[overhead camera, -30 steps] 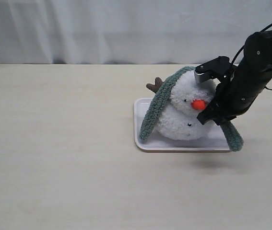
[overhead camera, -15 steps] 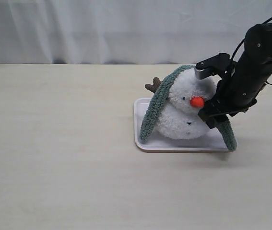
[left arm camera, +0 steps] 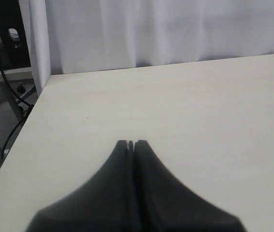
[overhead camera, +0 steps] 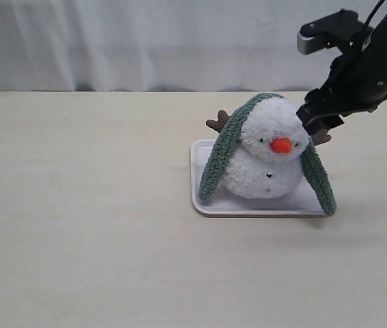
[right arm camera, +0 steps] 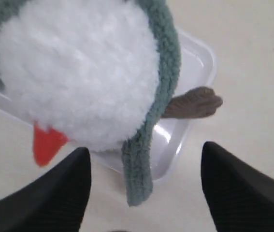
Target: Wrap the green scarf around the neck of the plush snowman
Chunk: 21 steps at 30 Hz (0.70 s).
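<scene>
The plush snowman (overhead camera: pixel 265 160) stands upright on a white tray (overhead camera: pixel 248 207), its orange nose (overhead camera: pixel 281 145) facing front. The green scarf (overhead camera: pixel 217 160) runs over the top of its head, not in the neck crease, and hangs down both sides; the right end (overhead camera: pixel 321 183) reaches the tray's edge. My right gripper (overhead camera: pixel 318 123) hovers open just above and right of the head, holding nothing. In the right wrist view the scarf end (right arm camera: pixel 139 174) hangs free between the spread fingers of the right gripper (right arm camera: pixel 145 149), below the snowman (right arm camera: pixel 79 72). My left gripper (left arm camera: pixel 132 143) is shut and empty over bare table.
A brown twig arm (right arm camera: pixel 192 104) sticks out past the scarf on the right, another (overhead camera: pixel 218 122) at the back left. A white curtain (overhead camera: pixel 145 41) hangs behind the table. In the left wrist view the table's edge (left arm camera: pixel 28 116) shows, with cables and floor beyond it.
My right gripper has opened, let go of the scarf's right end and risen up and to the right. The scarf end now hangs loose; the snowman has settled upright.
</scene>
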{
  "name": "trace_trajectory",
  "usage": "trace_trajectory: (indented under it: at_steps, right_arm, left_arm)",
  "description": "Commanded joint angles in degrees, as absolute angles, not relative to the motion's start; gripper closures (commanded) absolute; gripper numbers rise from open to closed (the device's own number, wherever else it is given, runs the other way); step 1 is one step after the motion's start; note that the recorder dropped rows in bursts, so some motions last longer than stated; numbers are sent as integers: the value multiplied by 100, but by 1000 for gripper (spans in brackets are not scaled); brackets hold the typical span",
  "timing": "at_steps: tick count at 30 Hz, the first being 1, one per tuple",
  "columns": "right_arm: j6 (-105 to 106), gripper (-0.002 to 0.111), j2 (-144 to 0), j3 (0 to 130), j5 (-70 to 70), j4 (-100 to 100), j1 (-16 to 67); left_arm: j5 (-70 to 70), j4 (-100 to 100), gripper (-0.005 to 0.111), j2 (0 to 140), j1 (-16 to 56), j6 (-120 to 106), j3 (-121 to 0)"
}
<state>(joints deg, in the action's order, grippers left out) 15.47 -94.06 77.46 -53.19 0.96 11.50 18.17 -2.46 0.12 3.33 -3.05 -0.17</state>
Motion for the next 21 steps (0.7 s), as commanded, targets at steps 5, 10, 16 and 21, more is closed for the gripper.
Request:
trace_trajectory:
  at_steps: [5, 10, 16, 21]
  right_arm:
    - [3704, 82, -8847, 7795, -4988, -3040, 1145]
    - [4442, 104, -8860, 7768, -5325, -3606, 1582]
    - [3440, 95, -8928, 7614, -5215, -2430, 2354]
    - [2511, 69, -9233, 7614, -5535, -1900, 2667]
  left_arm:
    - [1772, -241, 107, 0, 375, -290, 0]
    - [1772, -241, 107, 0, 375, -290, 0]
    - [1772, -241, 107, 0, 375, -290, 0]
    - [1772, -241, 107, 0, 375, -290, 0]
